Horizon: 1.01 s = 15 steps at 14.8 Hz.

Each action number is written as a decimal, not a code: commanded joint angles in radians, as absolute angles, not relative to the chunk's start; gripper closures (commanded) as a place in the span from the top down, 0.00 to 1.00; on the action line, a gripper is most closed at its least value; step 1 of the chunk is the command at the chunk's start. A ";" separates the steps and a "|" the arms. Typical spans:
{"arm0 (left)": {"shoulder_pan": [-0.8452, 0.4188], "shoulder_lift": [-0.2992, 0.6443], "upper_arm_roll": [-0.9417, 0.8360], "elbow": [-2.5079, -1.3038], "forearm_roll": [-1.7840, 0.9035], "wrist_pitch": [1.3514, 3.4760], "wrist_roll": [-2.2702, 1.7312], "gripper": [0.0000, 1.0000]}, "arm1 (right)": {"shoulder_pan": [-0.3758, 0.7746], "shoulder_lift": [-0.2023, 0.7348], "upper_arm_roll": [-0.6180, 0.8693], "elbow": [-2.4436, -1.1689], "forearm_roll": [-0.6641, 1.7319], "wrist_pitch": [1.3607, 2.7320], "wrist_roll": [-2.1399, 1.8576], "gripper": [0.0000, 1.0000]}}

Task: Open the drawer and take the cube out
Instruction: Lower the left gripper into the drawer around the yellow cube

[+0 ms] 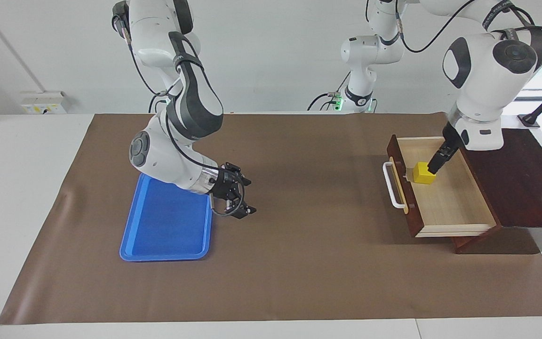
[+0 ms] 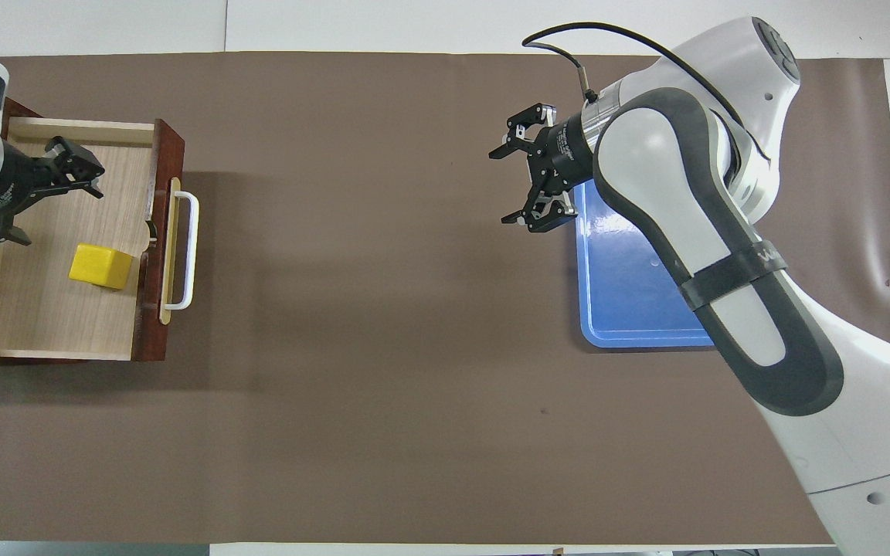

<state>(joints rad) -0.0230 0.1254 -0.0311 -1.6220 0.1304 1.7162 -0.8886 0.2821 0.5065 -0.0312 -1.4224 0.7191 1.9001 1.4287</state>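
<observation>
The drawer [image 1: 450, 207] [image 2: 59, 324] stands pulled out at the left arm's end of the table, its white bar handle [image 1: 393, 186] [image 2: 186, 251] on the dark wooden front. The yellow cube [image 1: 424, 173] [image 2: 100, 266] lies on the drawer's pale wood floor, close to the front. My left gripper [image 1: 434, 165] [image 2: 55, 208] hangs open over the inside of the drawer, well above and beside the cube, with nothing between its fingers. My right gripper [image 1: 248, 197] [image 2: 501, 187] waits open and empty, well above the mat at the blue tray's edge.
A flat blue tray [image 1: 167, 226] [image 2: 630, 293] lies on the brown mat at the right arm's end, partly under the right arm. The drawer's dark cabinet top [image 1: 511, 174] spreads at the table's end. Bare mat lies between tray and drawer.
</observation>
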 commanded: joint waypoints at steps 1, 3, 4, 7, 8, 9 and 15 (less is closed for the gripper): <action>0.034 0.074 -0.040 -1.738 0.114 1.823 -1.141 1.00 | 0.279 0.499 -0.031 -1.430 0.747 1.905 1.393 0.96; 0.037 0.026 -0.040 -1.860 0.114 1.943 -1.233 1.00 | 0.281 0.499 -0.031 -1.430 0.749 1.908 1.393 0.96; 0.038 0.012 -0.040 -1.897 0.114 1.980 -1.286 1.00 | 0.281 0.499 -0.031 -1.430 0.749 1.907 1.394 0.96; 0.058 0.008 -0.040 -1.937 0.115 1.997 -1.443 1.00 | 0.282 0.499 -0.031 -1.431 0.749 1.908 1.394 0.96; 0.049 0.008 -0.040 -1.956 0.115 2.005 -1.447 1.00 | 0.282 0.499 -0.031 -1.431 0.749 1.908 1.394 0.96; 0.049 0.006 -0.040 -1.980 0.115 2.017 -1.447 1.00 | 0.279 0.499 -0.031 -1.431 0.749 1.908 1.394 0.96; 0.046 -0.002 -0.040 -2.065 0.115 2.083 -1.488 1.00 | 0.281 0.499 -0.031 -1.431 0.750 1.910 1.394 0.96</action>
<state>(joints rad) 0.0425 0.0358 -0.0370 -1.9978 0.1295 2.0391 -1.4745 0.2829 0.5065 -0.0307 -1.4214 0.7206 1.9002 1.4283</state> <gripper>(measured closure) 0.000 0.040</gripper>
